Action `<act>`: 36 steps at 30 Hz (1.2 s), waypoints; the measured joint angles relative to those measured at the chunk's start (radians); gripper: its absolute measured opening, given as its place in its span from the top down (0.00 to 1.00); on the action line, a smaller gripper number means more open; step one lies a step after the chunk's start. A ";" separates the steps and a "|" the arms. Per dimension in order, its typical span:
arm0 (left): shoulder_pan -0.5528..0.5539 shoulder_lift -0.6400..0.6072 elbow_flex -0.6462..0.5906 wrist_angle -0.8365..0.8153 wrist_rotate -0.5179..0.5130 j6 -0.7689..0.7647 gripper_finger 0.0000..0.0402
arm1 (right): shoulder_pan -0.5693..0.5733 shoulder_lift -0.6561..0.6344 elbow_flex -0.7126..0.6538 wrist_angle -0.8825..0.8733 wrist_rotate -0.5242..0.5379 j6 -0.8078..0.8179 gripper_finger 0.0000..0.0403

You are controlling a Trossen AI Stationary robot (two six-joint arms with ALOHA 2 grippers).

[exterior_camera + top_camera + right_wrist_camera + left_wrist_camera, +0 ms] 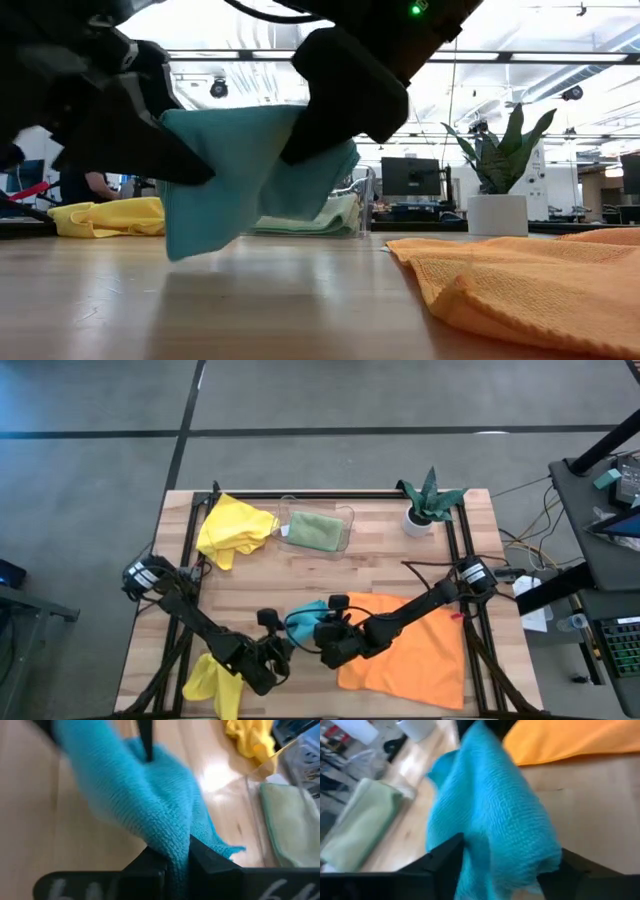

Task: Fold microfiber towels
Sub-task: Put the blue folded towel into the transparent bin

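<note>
The turquoise towel (308, 622) hangs bunched between the two grippers, clear of the wooden table (330, 575) and just beside the orange towel (415, 650), on that towel's side toward the left arm. The right gripper (170, 857) is pinched tight on a fold of it; its wrist view shows the cloth squeezed between the two dark fingers. The left gripper (502, 870) has its fingers spread, with turquoise cloth lying between them; whether they press on it cannot be told.

Only the low view shows the gap under the cloth: its bottom edge (200, 250) hangs above the wood, while the high view hides most of it under the two arms.

The orange towel lies spread flat with one edge rumpled. Farther across the table from it, a sage green towel (315, 528) rests folded in a clear plastic tray (346, 520), with a crumpled yellow towel (232, 528) next to the tray. A second yellow towel (212, 682) hangs at the table's near edge, beside the left arm. A small plant in a white pot (428, 505) stands beyond the orange towel's far corner.
</note>
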 joint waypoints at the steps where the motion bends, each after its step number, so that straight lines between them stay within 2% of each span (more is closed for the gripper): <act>1: 0.002 0.000 -0.002 -0.008 -0.013 0.000 0.54 | 0.000 0.000 0.000 -0.008 -0.011 0.000 0.96; 7: 0.038 -0.020 0.002 -0.169 -0.048 0.006 0.92 | -0.001 0.000 0.025 -0.116 -0.052 -0.001 0.96; 9: 0.060 -0.049 0.002 -0.210 -0.049 0.011 0.97 | -0.005 0.000 0.050 -0.173 -0.051 -0.002 0.96; 15: 0.155 -0.162 -0.003 -0.221 -0.049 0.224 0.99 | -0.041 -0.002 0.153 -0.354 -0.052 -0.015 0.96; 22: 0.342 -0.317 -0.011 -0.211 -0.048 0.518 0.99 | -0.135 -0.004 0.291 -0.540 -0.010 -0.113 0.96; 28: 0.509 -0.484 -0.038 -0.033 -0.042 0.816 1.00 | -0.262 -0.057 0.403 -0.629 -0.002 -0.225 0.96; 32: 0.634 -0.577 -0.068 0.090 0.130 0.922 1.00 | -0.359 -0.117 0.425 -0.635 -0.032 -0.247 0.96; 36: 0.765 -0.628 -0.094 0.117 0.353 0.907 1.00 | -0.447 -0.166 0.415 -0.612 -0.185 -0.228 0.96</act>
